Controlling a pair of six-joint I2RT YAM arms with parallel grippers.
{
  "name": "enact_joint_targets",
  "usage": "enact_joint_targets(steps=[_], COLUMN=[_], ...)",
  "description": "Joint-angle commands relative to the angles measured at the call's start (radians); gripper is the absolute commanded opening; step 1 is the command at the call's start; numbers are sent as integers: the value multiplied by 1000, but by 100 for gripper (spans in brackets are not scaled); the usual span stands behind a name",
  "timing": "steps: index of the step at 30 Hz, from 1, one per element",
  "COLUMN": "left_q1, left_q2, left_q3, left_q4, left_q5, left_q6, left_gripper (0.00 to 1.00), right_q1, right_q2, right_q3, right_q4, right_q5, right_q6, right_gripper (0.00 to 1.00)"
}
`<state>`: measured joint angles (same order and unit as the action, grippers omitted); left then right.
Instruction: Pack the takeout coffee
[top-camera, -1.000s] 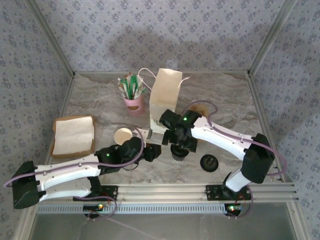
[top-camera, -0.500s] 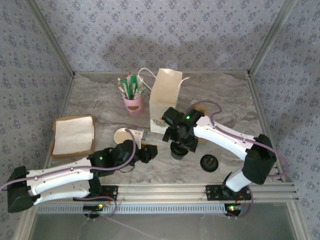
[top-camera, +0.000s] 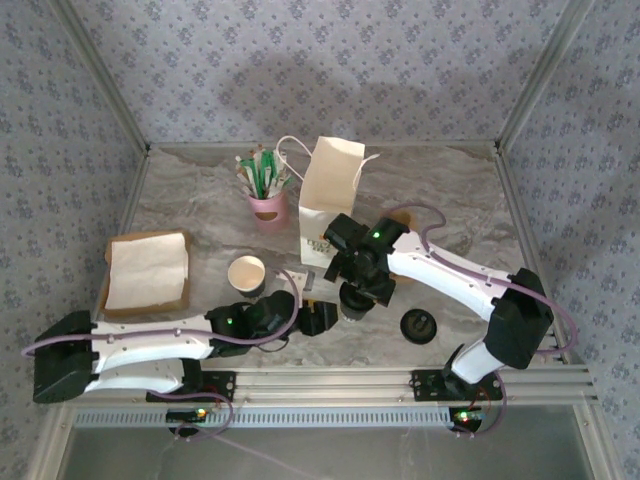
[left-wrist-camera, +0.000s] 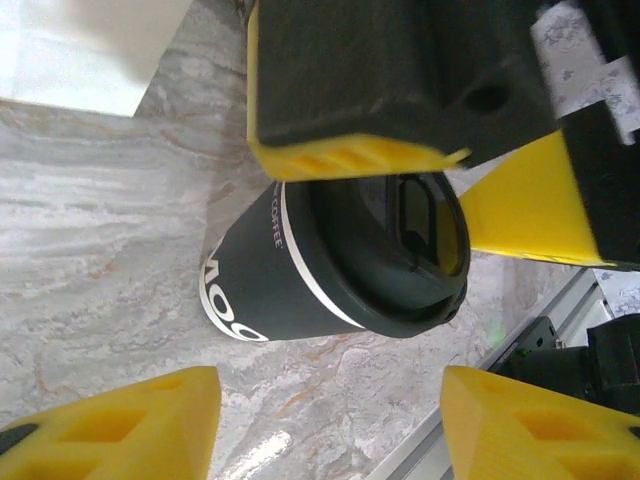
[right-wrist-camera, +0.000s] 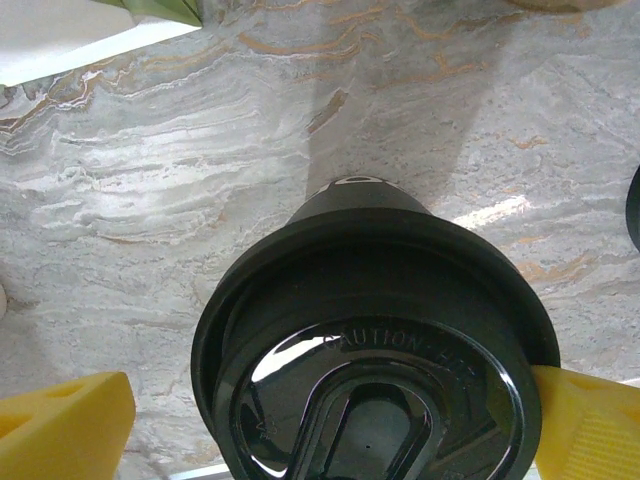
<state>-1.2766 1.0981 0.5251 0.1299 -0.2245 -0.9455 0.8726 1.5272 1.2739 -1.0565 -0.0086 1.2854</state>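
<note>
my left gripper (left-wrist-camera: 330, 400) has spread wide, off the takeout coffee (left-wrist-camera: 300, 270) standing near the white bag (top-camera: 325, 200); my right gripper (right-wrist-camera: 325, 420) straddles its lid, wide too. closing off-centre could tip it.

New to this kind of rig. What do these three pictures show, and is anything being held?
Two robot arms are bolted at the near table edge, each ending in a two-fingered yellow claw. The wide picture looks down from above; the other two come from wrist cameras. On the marble table stand a white bag, a pink cup of sticks, a brown tray with white paper, a lidless cup, a loose black lid and the takeout coffee. The right claw straddles the coffee's lid, open, with a gap on one side. The left claw is open, just short of the cup. Neither grips anything.
</note>
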Motion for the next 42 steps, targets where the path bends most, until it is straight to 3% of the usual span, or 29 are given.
enact_joint_targets(steps=[1, 4, 8, 42], left_q1=[-7, -7, -7, 4], left_q2=[32, 57, 87, 253], left_q3=[30, 36, 53, 124], left_q4=[75, 90, 97, -12], left_q5=[-1, -4, -1, 2], left_q6=[-14, -21, -15, -54], left_gripper=[66, 73, 74, 70], right_q1=[2, 8, 13, 20], right_q2=[-22, -22, -22, -31], right_q3=[6, 7, 8, 38], right_q4=[-13, -13, -11, -37], right_q5=[10, 12, 15, -23], right_q6=[37, 43, 53, 71], right_gripper=[100, 100, 100, 100])
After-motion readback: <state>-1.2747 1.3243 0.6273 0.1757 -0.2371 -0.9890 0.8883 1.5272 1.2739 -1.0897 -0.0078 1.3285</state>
